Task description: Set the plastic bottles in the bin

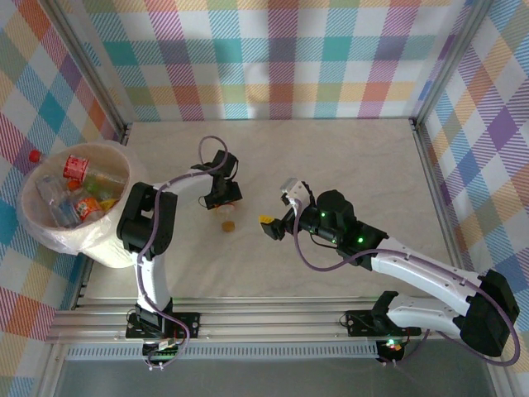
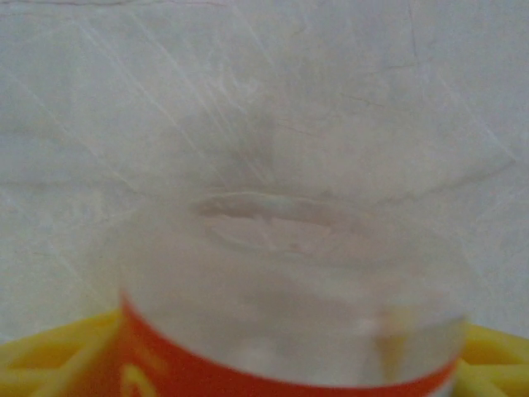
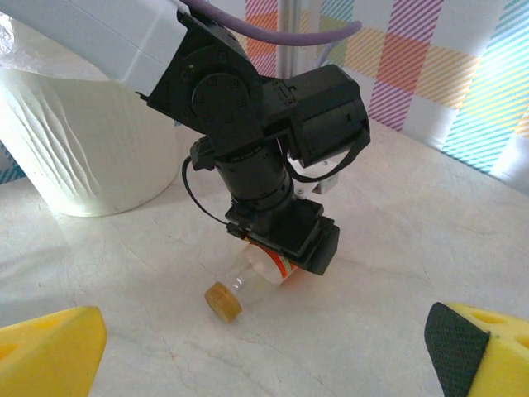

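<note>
A clear plastic bottle [image 1: 227,221] with an orange-red label and a tan cap lies on its side on the table [image 1: 347,157]. My left gripper [image 1: 223,199] is down over it from above, its jaws closing on the labelled body [image 3: 285,266]. In the left wrist view the bottle [image 2: 289,289] sits between the yellow fingers [image 2: 41,351]. My right gripper [image 3: 264,364] hovers to the bottle's right, open and holding nothing, pointed at the bottle. The white ribbed bin [image 1: 50,236] stands at the far left and holds several bottles [image 1: 78,194].
Checked fabric walls [image 1: 273,58] enclose the table on three sides. The bin [image 3: 83,149] stands close beside the left arm [image 3: 107,41]. A metal rail [image 1: 273,318] runs along the near edge by the arm bases.
</note>
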Controlling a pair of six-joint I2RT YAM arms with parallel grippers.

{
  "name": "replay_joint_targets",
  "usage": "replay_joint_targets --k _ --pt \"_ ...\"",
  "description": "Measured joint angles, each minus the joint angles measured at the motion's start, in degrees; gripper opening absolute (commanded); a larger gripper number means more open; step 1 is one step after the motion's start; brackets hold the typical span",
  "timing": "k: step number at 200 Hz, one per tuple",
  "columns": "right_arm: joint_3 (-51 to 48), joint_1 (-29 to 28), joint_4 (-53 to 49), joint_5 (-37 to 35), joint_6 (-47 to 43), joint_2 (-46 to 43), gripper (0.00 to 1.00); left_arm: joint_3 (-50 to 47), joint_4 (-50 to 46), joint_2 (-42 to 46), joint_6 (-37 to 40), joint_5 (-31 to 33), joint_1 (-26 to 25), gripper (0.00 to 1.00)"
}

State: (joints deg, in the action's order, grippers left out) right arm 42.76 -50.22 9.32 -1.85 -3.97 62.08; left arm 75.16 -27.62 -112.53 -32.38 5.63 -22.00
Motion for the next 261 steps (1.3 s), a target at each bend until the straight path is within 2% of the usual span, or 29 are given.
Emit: replay_joint_targets --k 45,123,171,261 --pt "0.5 0.0 -0.5 0.0 0.0 0.5 1.00 -0.8 0.7 0.5 0.0 0.0 0.3 0.56" --pt "1.7 0.0 -0.6 0.2 0.0 2.0 1.00 -2.9 2.3 4.5 0.0 -0.2 0.3 0.54" --pt "3.0 0.0 -1.6 1.4 0.0 3.7 1.00 -3.5 2.8 16.2 -0.9 -0.2 0.3 0.53" --pt "7.0 0.0 -3.1 4.4 0.7 8.5 1.00 -7.1 3.9 45.3 -2.4 2.9 1.2 0.51"
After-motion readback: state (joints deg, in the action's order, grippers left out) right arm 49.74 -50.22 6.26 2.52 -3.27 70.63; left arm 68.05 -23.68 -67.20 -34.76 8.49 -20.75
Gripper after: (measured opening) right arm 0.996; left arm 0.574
